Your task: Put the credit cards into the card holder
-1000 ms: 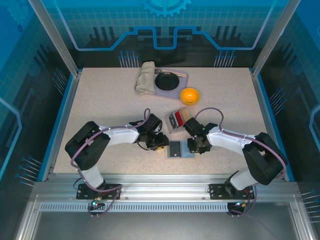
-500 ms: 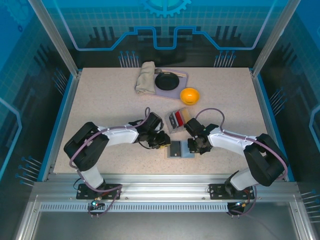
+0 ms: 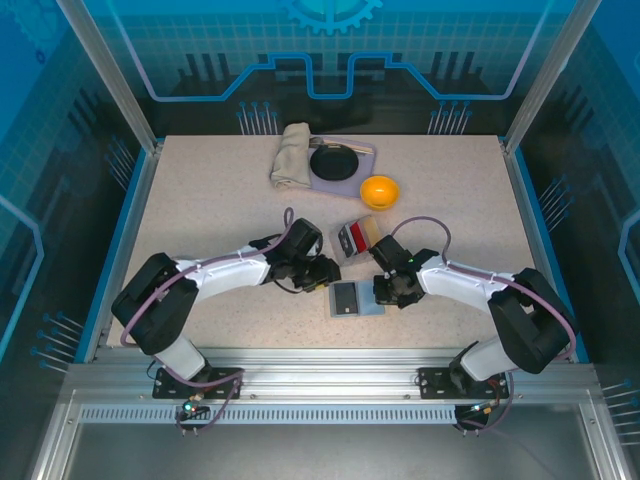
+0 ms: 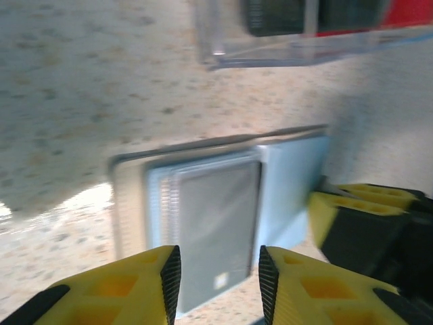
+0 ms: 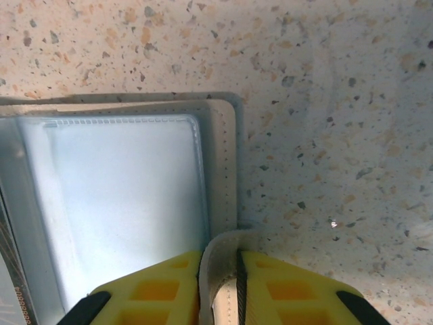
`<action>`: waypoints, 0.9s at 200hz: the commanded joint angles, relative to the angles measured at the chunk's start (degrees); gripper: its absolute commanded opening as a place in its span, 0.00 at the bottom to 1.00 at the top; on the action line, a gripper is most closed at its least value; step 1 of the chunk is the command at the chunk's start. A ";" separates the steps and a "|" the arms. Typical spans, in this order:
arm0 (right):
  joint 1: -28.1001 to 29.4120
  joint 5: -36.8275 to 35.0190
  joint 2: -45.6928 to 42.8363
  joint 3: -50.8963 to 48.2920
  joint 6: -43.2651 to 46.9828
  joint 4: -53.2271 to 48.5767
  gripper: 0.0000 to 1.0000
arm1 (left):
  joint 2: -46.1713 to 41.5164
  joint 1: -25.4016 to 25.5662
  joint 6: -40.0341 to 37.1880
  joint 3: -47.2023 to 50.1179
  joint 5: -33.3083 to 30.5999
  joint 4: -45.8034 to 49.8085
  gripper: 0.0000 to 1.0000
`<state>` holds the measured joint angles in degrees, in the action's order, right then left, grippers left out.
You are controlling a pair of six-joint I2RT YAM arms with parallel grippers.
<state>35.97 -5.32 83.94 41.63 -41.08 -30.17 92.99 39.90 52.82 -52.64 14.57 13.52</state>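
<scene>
**Ana:** Since the card holder lies open near the front of the tabletop, why are the right jaws clenched on it?

**Ben:** They pinch the cream edge of its right flap; the right wrist view has that edge squeezed between the yellow fingers. I'd guess this pins the holder flat and open, so it neither slides nor folds shut when a card is pushed into it.

**Ana:** And the left jaws?

**Ben:** Parted, grasping nothing. They hang just above the holder's left half, where a dark grey card lies over the slots. Whether it sits fully inside a slot I cannot tell, because the left wrist view is blurred.

**Ana:** Where are the other credit cards?

**Ben:** Red and black ones stand upright in the clear box just beyond the holder, between the two arms. Standing on edge, they probably offer the jaws an easy pinch.

**Ana:** What does the next move call for?

**Ben:** Probably seating the dark card deeper or fetching another, with the right side bracing the flap.
</scene>
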 commanded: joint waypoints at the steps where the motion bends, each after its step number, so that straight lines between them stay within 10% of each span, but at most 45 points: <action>1: -0.19 1.72 1.05 -1.07 -0.23 1.20 0.20 | 1.05 0.00 1.17 0.12 -2.28 6.20 0.40; 180: -0.05 2.32 1.06 -1.44 -0.40 1.22 0.20 | 1.21 4.48 7.17 5.82 0.88 -1.35 0.38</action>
<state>35.97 -5.30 83.94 41.60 -41.10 -30.15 96.05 42.89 60.07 -46.54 18.11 9.72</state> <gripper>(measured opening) 0.201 0.365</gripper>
